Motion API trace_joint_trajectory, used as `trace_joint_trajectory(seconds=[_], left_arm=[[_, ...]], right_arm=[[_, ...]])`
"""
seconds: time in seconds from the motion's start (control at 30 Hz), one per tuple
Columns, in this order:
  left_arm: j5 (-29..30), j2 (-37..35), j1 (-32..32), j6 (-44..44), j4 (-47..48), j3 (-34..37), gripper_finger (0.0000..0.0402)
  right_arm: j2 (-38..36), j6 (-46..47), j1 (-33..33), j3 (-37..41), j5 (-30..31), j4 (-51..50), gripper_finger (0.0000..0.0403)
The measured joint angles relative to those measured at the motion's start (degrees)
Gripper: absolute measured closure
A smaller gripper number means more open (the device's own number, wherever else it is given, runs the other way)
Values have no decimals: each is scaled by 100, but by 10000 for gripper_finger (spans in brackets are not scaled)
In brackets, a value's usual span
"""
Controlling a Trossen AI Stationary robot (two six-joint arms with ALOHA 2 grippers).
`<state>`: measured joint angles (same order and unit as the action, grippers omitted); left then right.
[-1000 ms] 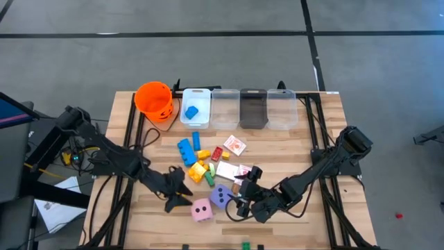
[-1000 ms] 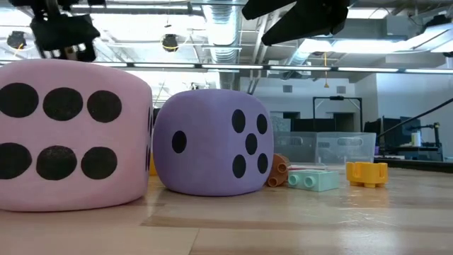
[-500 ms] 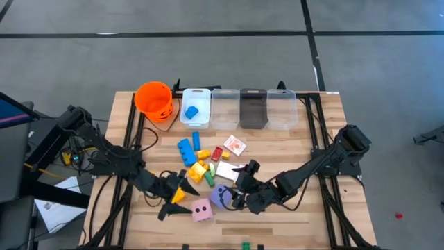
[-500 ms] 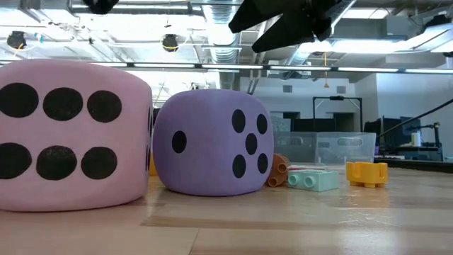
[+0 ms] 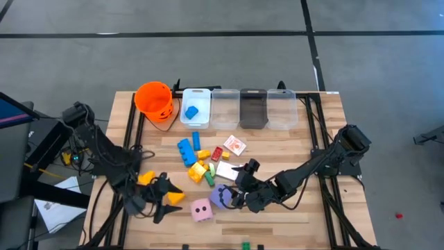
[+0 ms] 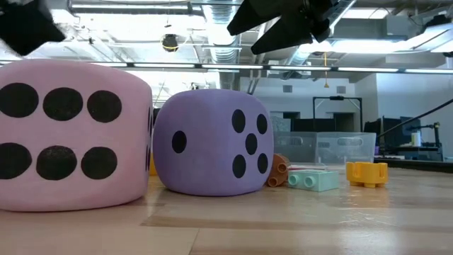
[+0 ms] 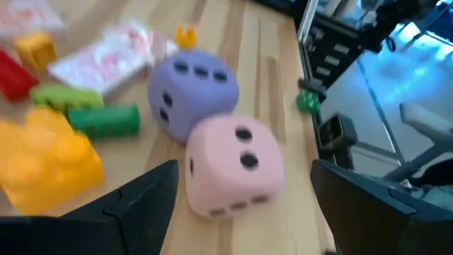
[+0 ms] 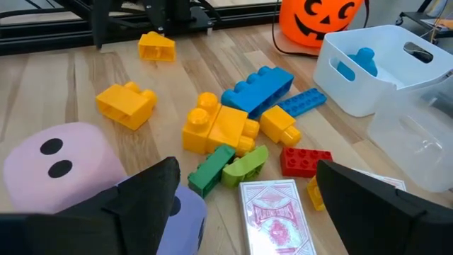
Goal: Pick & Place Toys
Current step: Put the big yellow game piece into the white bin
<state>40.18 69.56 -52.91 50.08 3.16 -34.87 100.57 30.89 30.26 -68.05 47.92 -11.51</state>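
Wooden table (image 5: pixel 305 217): right gripper (image 8: pixel 244 205) hovering spread above purple die (image 5: pixel 220 196) — needs centring first; left gripper (image 7: pixel 241 205) spread, empty

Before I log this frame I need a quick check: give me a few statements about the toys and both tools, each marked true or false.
1. The purple die sits beside the pink die. True.
2. The right tool is clamped on the pink die. False: it is open, over the purple die.
3. A blue block lies in the white bin. True.
4. The orange bucket holds both dice. False: both dice are on the table.
5. The left tool is open, holding nothing. True.
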Motion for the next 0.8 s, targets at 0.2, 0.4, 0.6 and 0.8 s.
trace_joint_trajectory(seconds=[0.2, 0.4, 0.6, 0.8], left_arm=[[0, 566, -197, 614, 264, 0, 88], [-293, 1084, -179, 1197, 575, 0, 88], [-667, 1327, -80, 1859, 1140, -12, 88], [-664, 1327, -1, 1918, 1242, -15, 88]], right_arm=[[0, 2, 0, 0, -2, -2, 72], [0, 2, 0, 0, -2, -2, 72], [0, 2, 0, 0, -4, -6, 72], [0, 2, 0, 0, -2, -13, 72]])
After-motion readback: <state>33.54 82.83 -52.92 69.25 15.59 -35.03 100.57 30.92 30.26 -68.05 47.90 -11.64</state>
